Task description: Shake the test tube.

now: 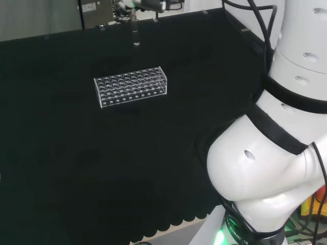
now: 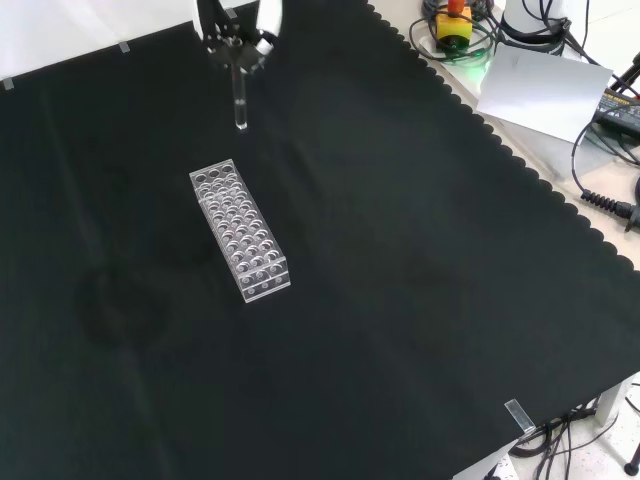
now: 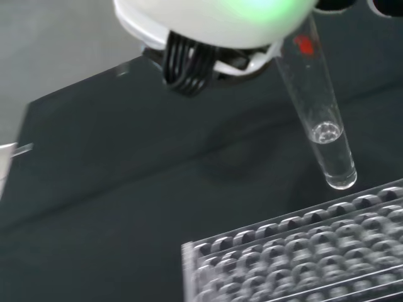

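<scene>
Hand (image 2: pixel 237 40) pinches the test tube (image 2: pixel 240 100) by its top, hanging upright high above the rack (image 2: pixel 239 232); risk: hard shaking slops the little liquid out or slips the tube from the fingers onto the rack.

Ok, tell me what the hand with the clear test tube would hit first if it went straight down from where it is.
Probably the clear plastic rack. The hand holds the clear test tube pointing down, seemingly high over the clear plastic rack; depth is uncertain, so the bare black cloth could be hit instead.
</scene>
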Controlling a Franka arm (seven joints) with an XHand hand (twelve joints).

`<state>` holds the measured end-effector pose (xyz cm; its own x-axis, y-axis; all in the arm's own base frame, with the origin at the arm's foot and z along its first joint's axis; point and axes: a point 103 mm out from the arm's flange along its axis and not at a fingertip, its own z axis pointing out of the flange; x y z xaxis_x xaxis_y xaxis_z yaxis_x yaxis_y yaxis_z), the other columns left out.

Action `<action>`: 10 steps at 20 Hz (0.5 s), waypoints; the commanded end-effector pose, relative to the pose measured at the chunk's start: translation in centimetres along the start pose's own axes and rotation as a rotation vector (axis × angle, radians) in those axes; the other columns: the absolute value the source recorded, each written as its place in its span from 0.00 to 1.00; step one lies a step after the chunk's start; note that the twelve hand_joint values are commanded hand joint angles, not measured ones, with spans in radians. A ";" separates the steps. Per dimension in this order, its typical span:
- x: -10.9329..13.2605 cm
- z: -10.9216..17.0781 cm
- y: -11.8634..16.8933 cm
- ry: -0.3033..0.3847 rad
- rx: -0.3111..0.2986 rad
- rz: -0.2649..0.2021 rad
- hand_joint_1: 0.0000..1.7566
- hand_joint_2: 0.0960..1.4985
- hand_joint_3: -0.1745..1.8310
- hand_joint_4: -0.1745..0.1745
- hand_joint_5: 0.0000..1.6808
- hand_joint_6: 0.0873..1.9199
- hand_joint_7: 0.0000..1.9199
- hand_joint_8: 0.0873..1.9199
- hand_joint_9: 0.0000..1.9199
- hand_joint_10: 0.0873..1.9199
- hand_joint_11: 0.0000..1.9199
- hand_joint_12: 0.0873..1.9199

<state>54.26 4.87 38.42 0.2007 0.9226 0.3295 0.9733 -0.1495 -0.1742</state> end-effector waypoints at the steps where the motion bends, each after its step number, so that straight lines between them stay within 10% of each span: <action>1: -9.7 -2.9 -1.0 -0.094 -0.062 0.169 0.70 0.38 0.40 0.00 0.84 0.16 0.95 0.15 0.90 0.10 0.68 0.44; 10: -12.3 -4.4 -0.5 -0.122 -0.095 0.243 0.70 0.38 0.40 0.00 0.84 0.16 0.95 0.14 0.91 0.10 0.68 0.44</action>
<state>52.49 -4.61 38.33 0.3529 0.9089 0.2222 0.9328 -0.3232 -0.1597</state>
